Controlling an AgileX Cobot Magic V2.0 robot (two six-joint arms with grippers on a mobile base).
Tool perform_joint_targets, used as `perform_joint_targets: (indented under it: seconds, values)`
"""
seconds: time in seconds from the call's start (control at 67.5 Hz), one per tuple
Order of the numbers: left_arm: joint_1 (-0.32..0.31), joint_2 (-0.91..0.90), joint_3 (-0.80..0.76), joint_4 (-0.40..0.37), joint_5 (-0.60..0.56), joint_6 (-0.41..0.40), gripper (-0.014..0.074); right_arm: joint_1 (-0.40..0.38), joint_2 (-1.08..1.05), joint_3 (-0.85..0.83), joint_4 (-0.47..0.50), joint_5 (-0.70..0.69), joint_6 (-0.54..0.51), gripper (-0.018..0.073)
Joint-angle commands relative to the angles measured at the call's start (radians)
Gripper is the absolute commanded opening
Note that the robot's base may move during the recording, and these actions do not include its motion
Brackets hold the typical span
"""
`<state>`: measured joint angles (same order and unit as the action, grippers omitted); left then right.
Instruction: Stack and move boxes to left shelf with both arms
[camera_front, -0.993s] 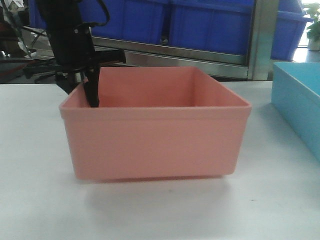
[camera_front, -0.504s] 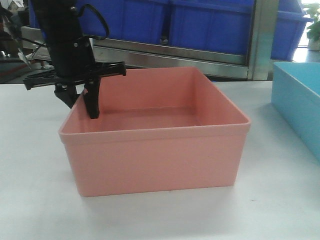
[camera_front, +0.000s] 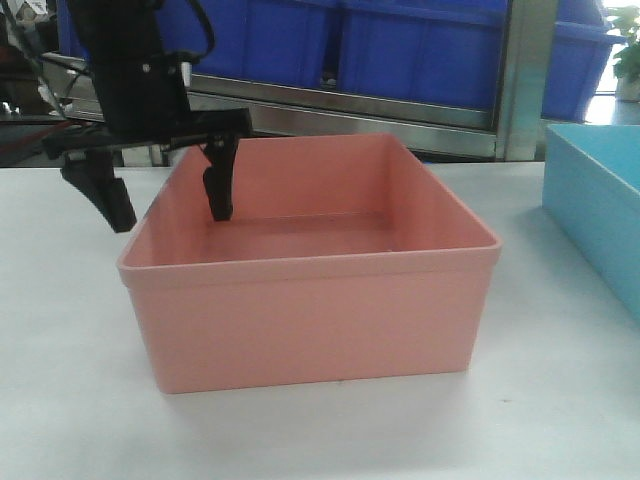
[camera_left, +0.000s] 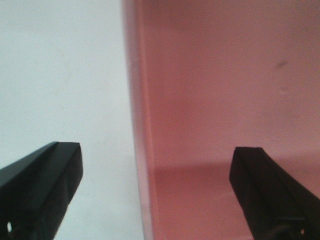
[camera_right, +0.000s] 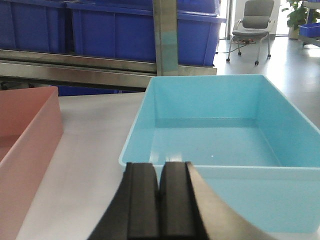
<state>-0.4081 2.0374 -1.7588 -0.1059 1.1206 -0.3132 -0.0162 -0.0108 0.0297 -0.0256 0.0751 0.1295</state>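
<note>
at the left wall of the pink bin (camera_front: 320, 290), my left gripper (camera_front: 170, 215) hangs spread wide, one finger outside the wall and the other down inside the bin, neither touching the plastic as far as i can tell. from the left wrist view the wall runs up between the two fingers, nearer the outer one than the inner. that offset is my first worry: if i close from here, the outer finger likely lands first and shoves the bin sideways across the white table (camera_front: 80, 400) before the inner one bites. the second is the grip itself. a pinch on one thin, smooth wall puts all the weight to one side, so i judge the bin would tip or slide out of the pads on the lift, more so if i catch only the rim

my right gripper (camera_right: 160, 200) is pressed together with nothing between its fingers, low and just before the near rim of the blue bin (camera_right: 220, 135). driven forward like that it would push the bin instead of taking it, so it needs to spread first

the pink bin sits flat on the table, the blue bin to its right and apart from it, both empty and not yet stacked. behind them i see a steel rail (camera_front: 380, 105) and dark blue crates (camera_front: 420, 50), which a raised bin could clip. the roller lanes of the left shelf show in none of my views, so i cannot judge the clearance there
</note>
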Motion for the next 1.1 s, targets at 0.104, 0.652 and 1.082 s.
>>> perform_joint_targets:
  seconds: [0.104,0.652,1.082]
  values:
    - [-0.01,-0.252,-0.016,0.01,-0.053,0.067,0.0444,-0.002,-0.019,-0.024,-0.001,-0.096,-0.005,0.005]
    - [-0.01,-0.989,0.623,0.182,-0.429,0.089,0.0005,-0.002,-0.018,-0.05,-0.012,-0.065,0.014,0.005]
    - [-0.01,-1.321,0.921,0.268,-0.715,0.089,-0.0007,-0.002,0.426,-0.705,0.001,0.306,0.044,0.0076]
